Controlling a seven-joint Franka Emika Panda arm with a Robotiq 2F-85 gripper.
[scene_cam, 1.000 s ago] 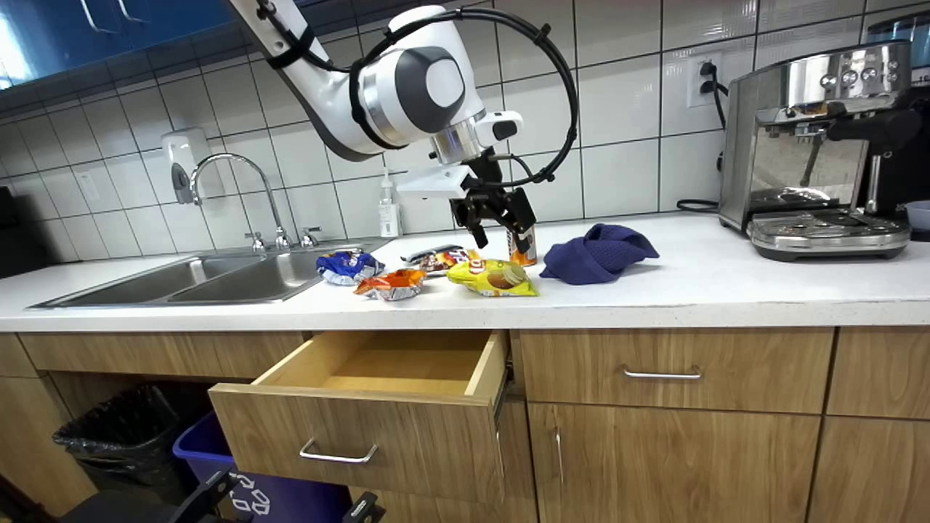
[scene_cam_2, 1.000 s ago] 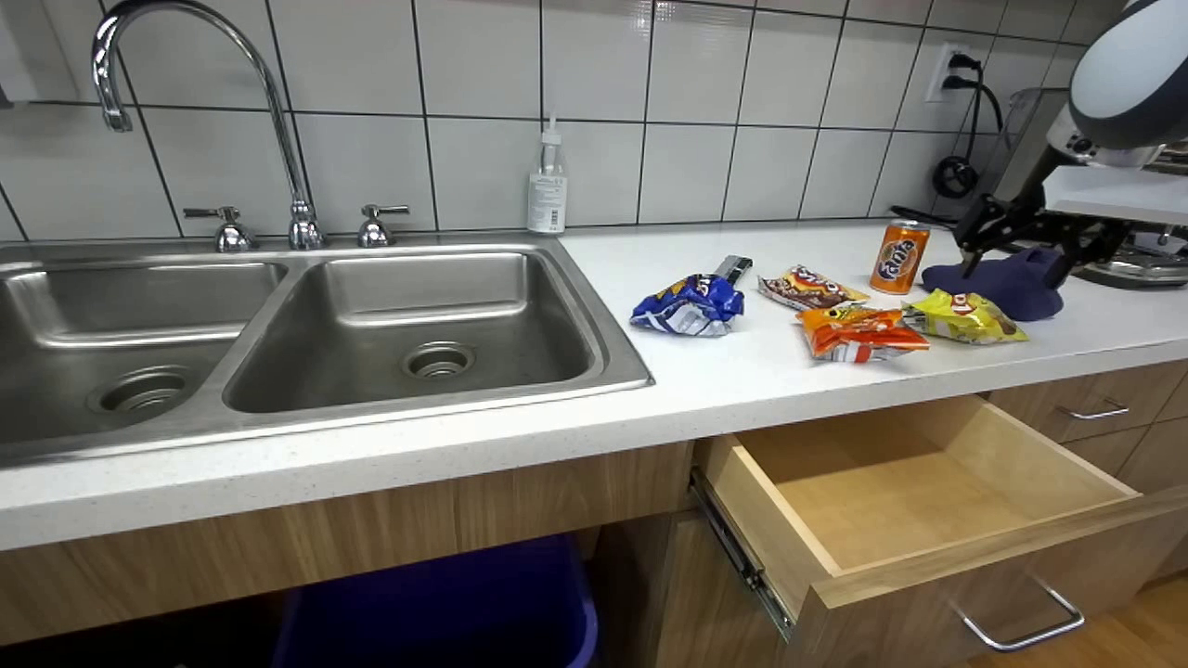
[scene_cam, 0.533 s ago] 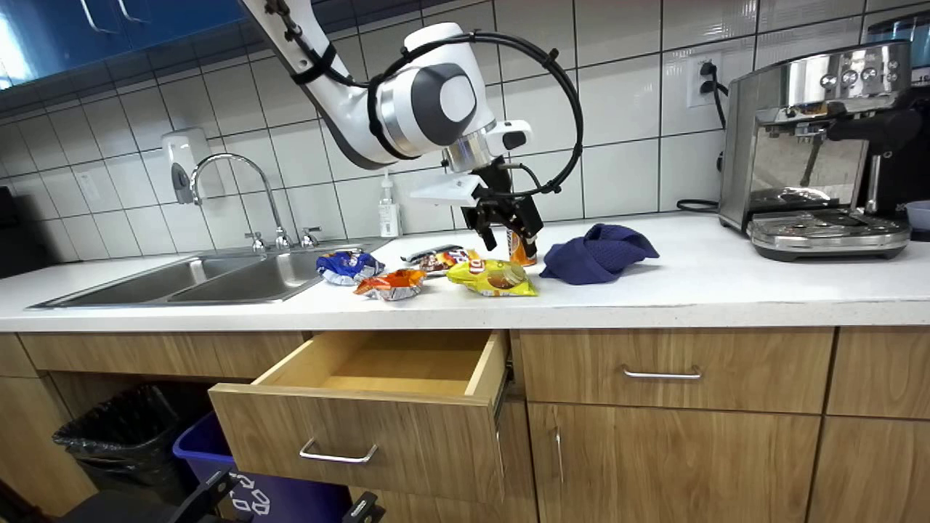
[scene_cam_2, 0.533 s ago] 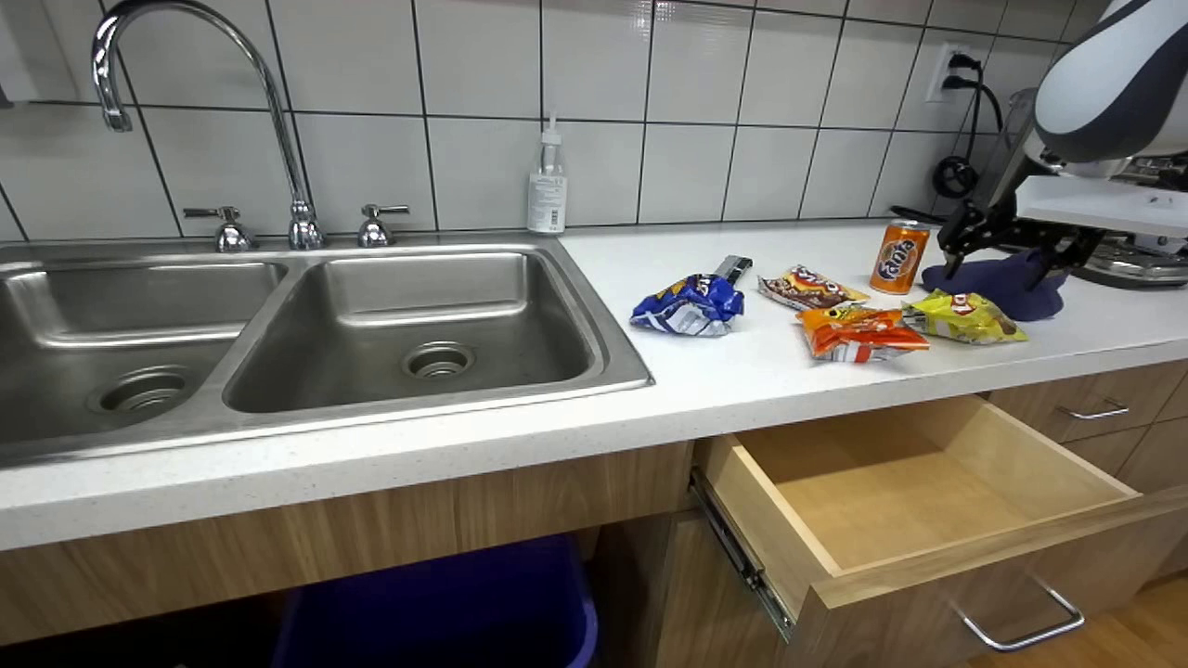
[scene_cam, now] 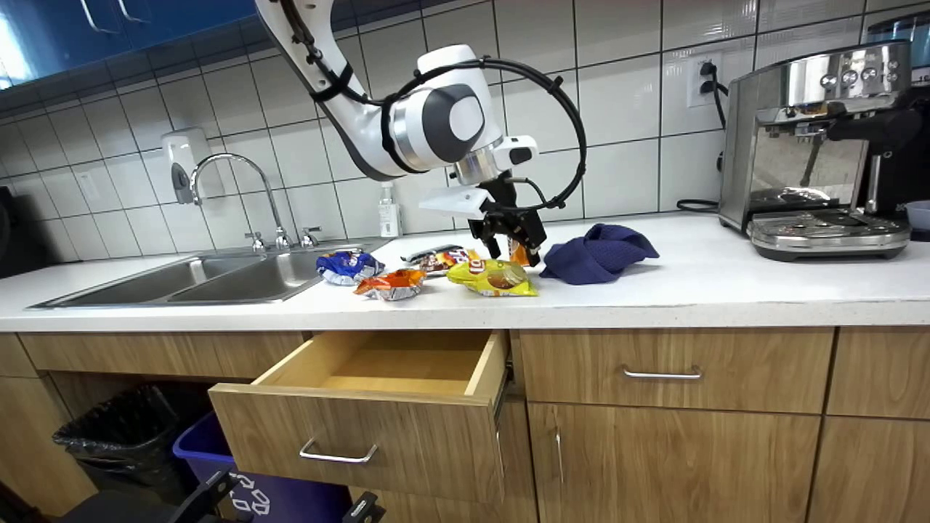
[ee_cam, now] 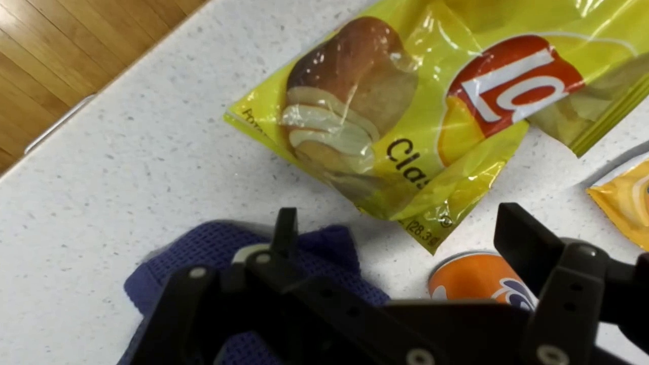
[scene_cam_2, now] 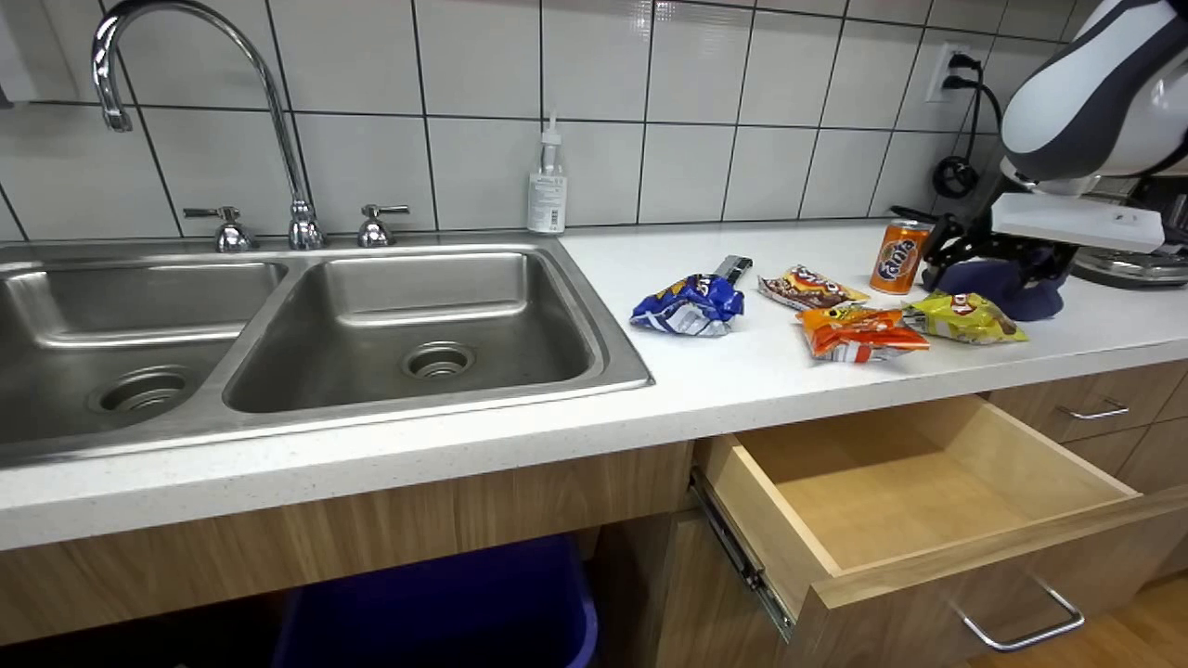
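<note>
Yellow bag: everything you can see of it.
The yellow bag looks like glossy plastic film, printed with a red-and-white logo, a potato with slices and dark lettering including "28.3 g". It lies creased, printed face up, on the counter, between the orange bag and the cloth in an exterior view. The open pincer is near, not holding it. I can't tell whether it's sealed.

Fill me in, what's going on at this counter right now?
The robot's gripper hangs over the counter, its jaws apart and holding nothing. Nearest to it are the yellow chip bag, the upright Fanta can and the crumpled dark blue cloth; I can't tell whether it touches any of them. An orange bag, a brown bag and a blue bag lie closer to the sink. Below, a drawer stands pulled open.
</note>
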